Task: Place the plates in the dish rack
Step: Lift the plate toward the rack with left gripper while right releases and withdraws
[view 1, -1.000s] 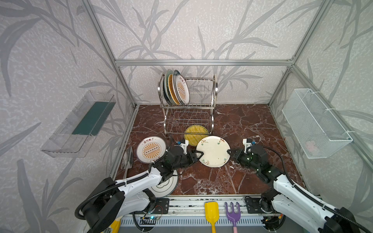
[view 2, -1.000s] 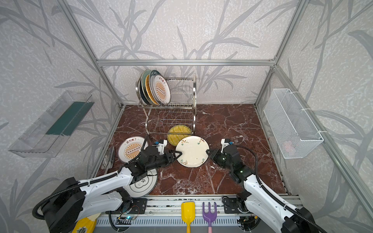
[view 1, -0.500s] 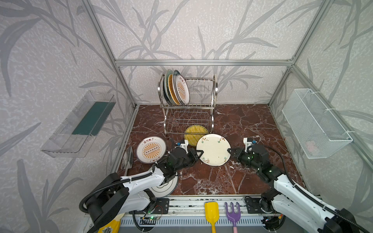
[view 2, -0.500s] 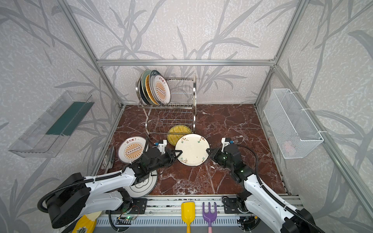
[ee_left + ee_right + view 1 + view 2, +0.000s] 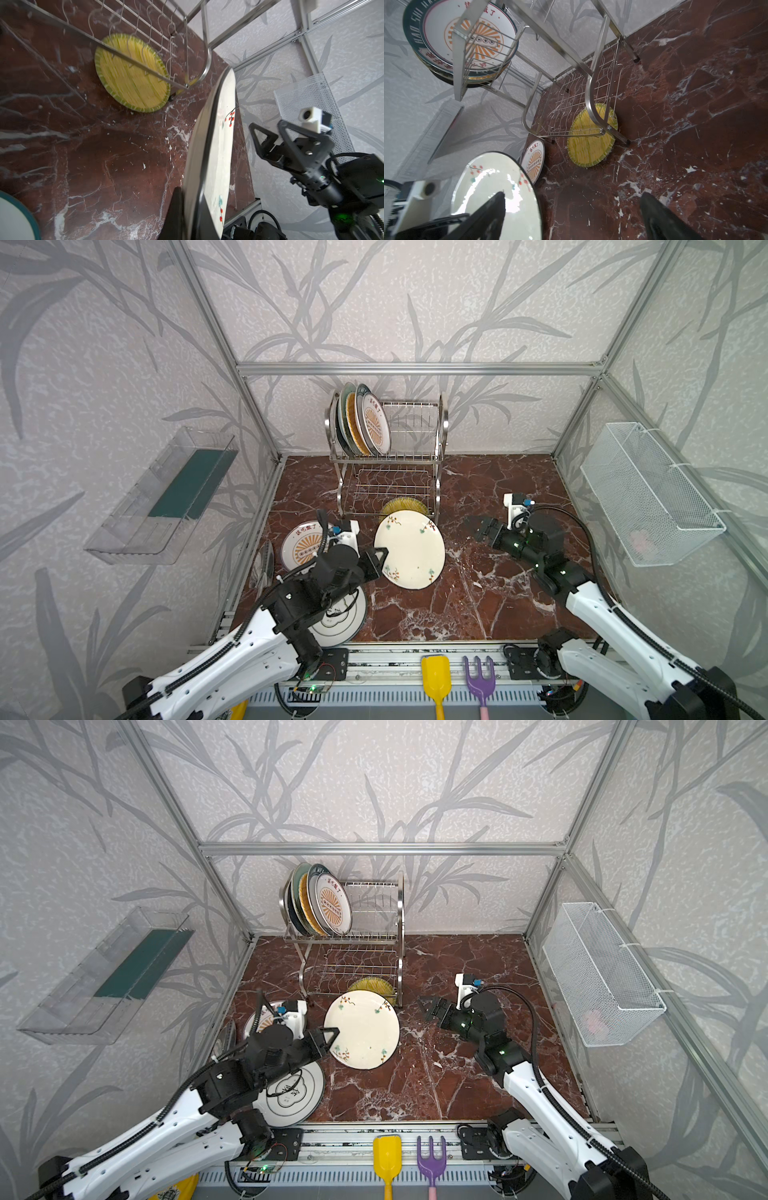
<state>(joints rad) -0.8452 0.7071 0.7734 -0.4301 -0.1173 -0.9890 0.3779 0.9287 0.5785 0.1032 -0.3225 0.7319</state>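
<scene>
My left gripper [image 5: 380,556] is shut on the left rim of the cream floral plate [image 5: 411,549], which it holds tilted above the marble floor; the left wrist view shows the plate [image 5: 218,149] edge-on between my fingers [image 5: 176,207]. To its right, my right gripper [image 5: 471,526] stands open and apart from the plate, with bare floor between its fingertips [image 5: 652,203]. Several plates [image 5: 372,423] stand upright in the dish rack [image 5: 440,435] on its upper tier. A yellow striped plate [image 5: 401,504] lies under the rack's front. A sunburst plate [image 5: 303,541] and a Chinese-character plate [image 5: 340,618] lie under my left arm.
A white mesh basket [image 5: 648,497] hangs on the right wall and a clear tray [image 5: 166,493] on the left wall. A yellow spade [image 5: 435,676] and a purple fork [image 5: 480,680] hang at the front rail. A grey object lies at the left floor edge.
My left gripper has shut on the floral plate's left rim. My right gripper has let go of its right rim, opened wide and moved up. The plate has shifted slightly left.
</scene>
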